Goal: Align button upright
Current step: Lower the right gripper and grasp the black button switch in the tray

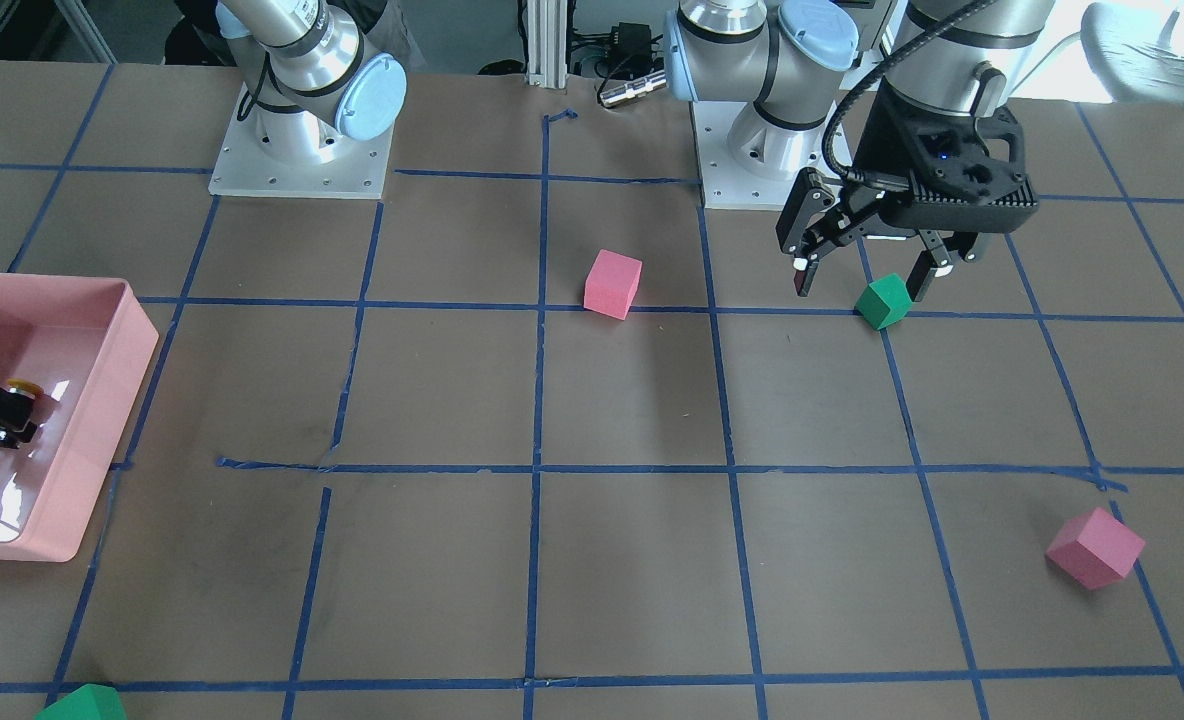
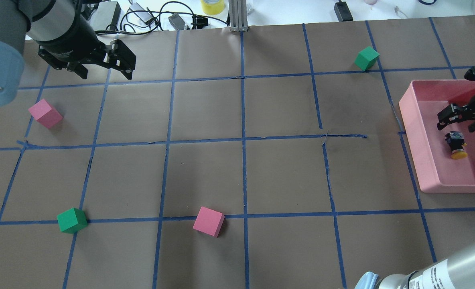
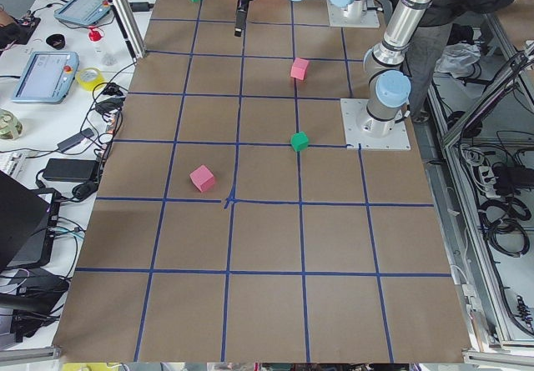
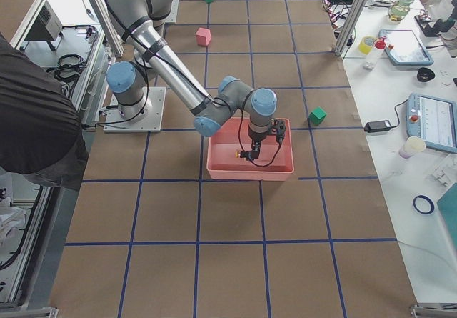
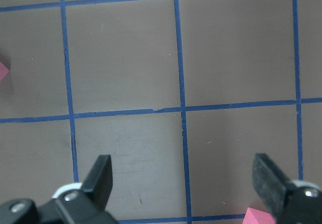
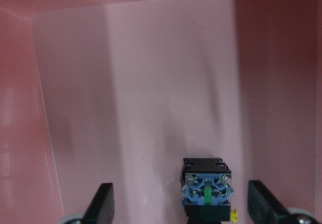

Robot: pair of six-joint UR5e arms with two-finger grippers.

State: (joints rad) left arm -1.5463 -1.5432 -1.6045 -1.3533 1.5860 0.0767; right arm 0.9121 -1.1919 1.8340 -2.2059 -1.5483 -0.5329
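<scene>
The surface is plain brown, crossed by a grid of blue tape lines. At its right edge the tray is glossy pink. The button has a yellow cap and a black body; from the right wrist its end shows blue with a green centre. The left pink cube and the near middle pink cube match; the near-left green cube and the far-right green cube match. The left tool and right tool are black. The left arm and right arm are silver with pale blue caps.

Robotics lab: tape-gridded table, bolted arm bases, teach pendants, cables alongside.
</scene>
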